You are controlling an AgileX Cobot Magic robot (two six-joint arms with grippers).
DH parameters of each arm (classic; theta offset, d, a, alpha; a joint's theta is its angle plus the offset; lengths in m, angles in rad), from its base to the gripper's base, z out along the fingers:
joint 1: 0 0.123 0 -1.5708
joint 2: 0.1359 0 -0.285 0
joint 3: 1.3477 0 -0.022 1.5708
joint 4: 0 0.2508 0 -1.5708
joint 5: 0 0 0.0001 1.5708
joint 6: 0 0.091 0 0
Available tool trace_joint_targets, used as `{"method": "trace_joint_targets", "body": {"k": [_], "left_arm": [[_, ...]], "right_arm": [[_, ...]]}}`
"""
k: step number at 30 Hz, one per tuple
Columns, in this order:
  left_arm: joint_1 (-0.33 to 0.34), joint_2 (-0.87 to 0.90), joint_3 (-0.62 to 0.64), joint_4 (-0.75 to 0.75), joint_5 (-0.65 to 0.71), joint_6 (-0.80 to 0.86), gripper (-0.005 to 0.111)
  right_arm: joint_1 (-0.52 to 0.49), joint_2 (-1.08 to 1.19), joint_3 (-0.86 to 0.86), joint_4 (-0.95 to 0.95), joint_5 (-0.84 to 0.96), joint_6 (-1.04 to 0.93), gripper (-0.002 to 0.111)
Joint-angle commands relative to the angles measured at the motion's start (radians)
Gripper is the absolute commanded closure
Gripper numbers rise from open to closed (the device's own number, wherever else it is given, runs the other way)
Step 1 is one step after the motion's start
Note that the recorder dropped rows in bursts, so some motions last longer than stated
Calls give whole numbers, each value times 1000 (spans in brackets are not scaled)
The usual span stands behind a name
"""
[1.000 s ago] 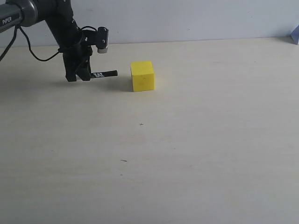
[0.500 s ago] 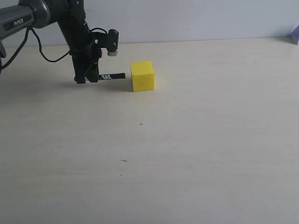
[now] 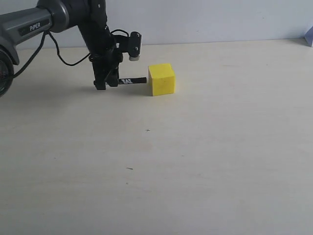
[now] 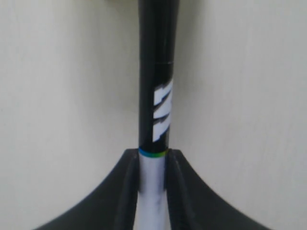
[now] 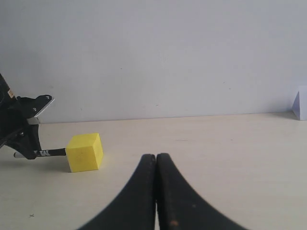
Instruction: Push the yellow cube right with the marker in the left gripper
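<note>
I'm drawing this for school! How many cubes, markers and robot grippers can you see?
Cubes: 1, the yellow cube
Markers: 1, the marker
Grippers: 2, the left gripper and the right gripper
Total: 4

A pale, cream-coloured tabletop (image 3: 220,161) is seen filling most of the scene, its surface matte and faintly grained. Behind its far edge a plain wall (image 3: 220,19) of light grey-blue is shown. At the far right, where tabletop and wall meet, a small pale lilac object (image 3: 309,36) is cut off at the edge of view; what it is cannot be told. Two tiny dark marks are noted on the tabletop: a speck (image 3: 147,130) near the middle, and a short dash (image 3: 129,169) nearer and slightly to the left of it.
</note>
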Motion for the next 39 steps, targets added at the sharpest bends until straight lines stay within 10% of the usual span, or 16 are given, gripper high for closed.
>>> {"method": "trace_joint_targets", "body": {"k": [1, 22, 39], "left_arm": [[32, 2, -8, 48, 19, -76, 107], [-102, 4, -8, 35, -111, -172, 107], [-102, 4, -24, 356, -49, -504, 107]], "right_arm": [[1, -5, 5, 0, -8, -2, 108], [1, -5, 5, 0, -8, -2, 108], [1, -5, 5, 0, -8, -2, 108]]}}
